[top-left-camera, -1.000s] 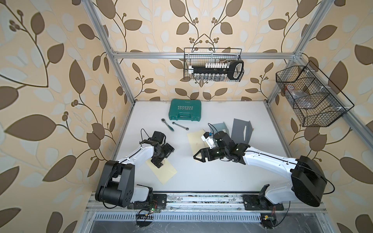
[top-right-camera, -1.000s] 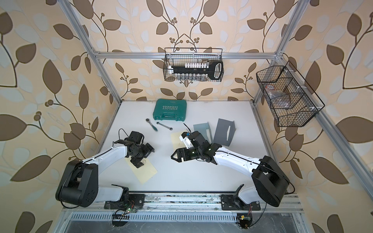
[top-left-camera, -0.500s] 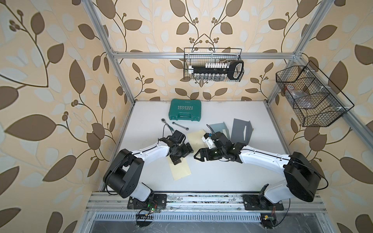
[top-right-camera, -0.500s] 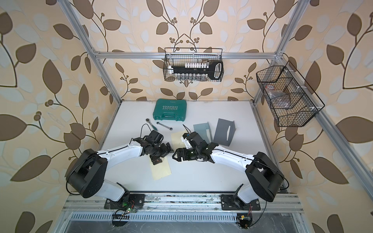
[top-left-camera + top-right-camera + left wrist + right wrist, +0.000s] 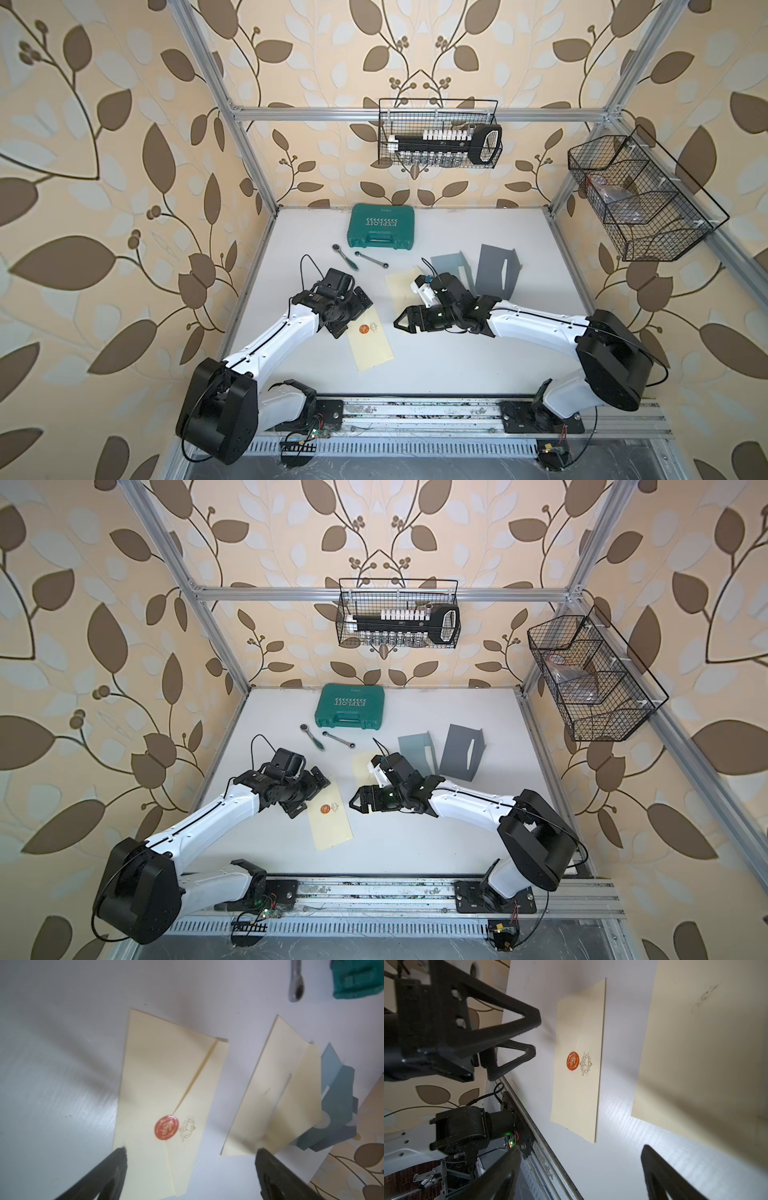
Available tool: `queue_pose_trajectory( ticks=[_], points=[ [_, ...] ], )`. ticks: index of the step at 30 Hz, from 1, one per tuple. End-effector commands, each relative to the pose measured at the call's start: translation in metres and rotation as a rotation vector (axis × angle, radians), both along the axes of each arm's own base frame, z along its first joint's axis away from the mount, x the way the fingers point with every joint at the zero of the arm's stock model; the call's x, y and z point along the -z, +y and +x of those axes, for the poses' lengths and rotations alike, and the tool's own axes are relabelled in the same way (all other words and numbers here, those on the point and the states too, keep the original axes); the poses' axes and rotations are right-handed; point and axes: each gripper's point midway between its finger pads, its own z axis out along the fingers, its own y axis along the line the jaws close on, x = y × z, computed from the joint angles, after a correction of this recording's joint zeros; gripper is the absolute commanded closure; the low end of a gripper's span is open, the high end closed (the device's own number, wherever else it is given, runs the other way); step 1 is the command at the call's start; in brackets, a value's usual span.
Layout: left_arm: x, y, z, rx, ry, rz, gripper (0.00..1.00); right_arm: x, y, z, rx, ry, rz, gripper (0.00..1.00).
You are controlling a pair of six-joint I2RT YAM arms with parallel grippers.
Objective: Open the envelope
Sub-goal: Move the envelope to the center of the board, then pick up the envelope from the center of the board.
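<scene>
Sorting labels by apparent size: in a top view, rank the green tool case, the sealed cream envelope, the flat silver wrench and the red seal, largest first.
Largest: green tool case and sealed cream envelope, too close to rank, the envelope being partly covered.
Then flat silver wrench.
Smallest: red seal.

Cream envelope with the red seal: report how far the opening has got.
Done: nothing on the flap; the cream paper envelope lies flat, its round red seal intact. In hand: the left claw and right claw, both open and empty, flank its sealed end. Left: grip, break the seal, lift the flap.
</scene>
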Motion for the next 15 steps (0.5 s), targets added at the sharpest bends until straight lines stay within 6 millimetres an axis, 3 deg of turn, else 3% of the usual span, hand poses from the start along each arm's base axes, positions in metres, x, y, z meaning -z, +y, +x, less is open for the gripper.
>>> queue_pose_trajectory(
  ticks=[1, 10, 15],
  points=[
    [0.003, 0.007, -0.009, -0.031, 0.020, -0.058, 0.01, -0.003, 0.017, -0.004, -0.051, 0.031, 0.027, 0.11],
    [0.009, 0.016, -0.019, -0.068, 0.036, -0.048, 0.01, 0.019, 0.037, -0.014, -0.100, 0.085, -0.061, 0.14],
    [0.014, 0.017, -0.024, -0.074, 0.038, -0.051, 0.01, 0.022, 0.046, -0.017, -0.126, 0.094, -0.073, 0.14]
  ],
)
